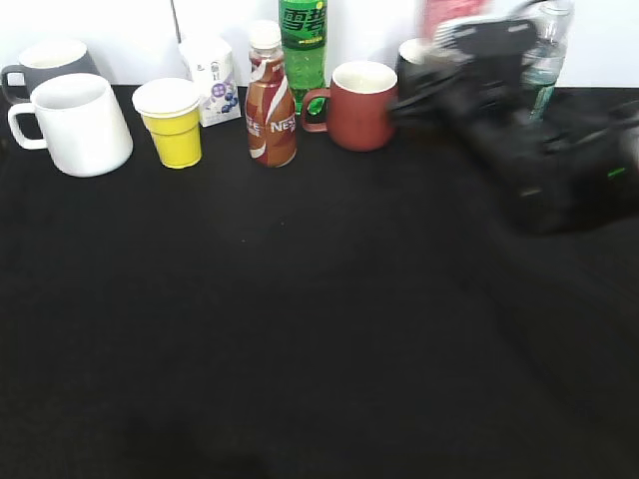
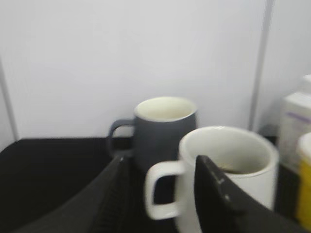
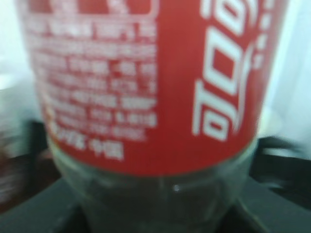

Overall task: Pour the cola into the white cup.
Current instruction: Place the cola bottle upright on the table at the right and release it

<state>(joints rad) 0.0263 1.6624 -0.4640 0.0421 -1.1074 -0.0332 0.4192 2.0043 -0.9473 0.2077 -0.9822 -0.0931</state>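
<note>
The right gripper point(image 1: 469, 80), blurred, holds the cola bottle point(image 3: 146, 82) at the table's back right. The white cup point(image 1: 75, 125) waits far left beyond the left gripper's point(image 2: 160, 194) part-open jaws. Pouring is done.
</note>
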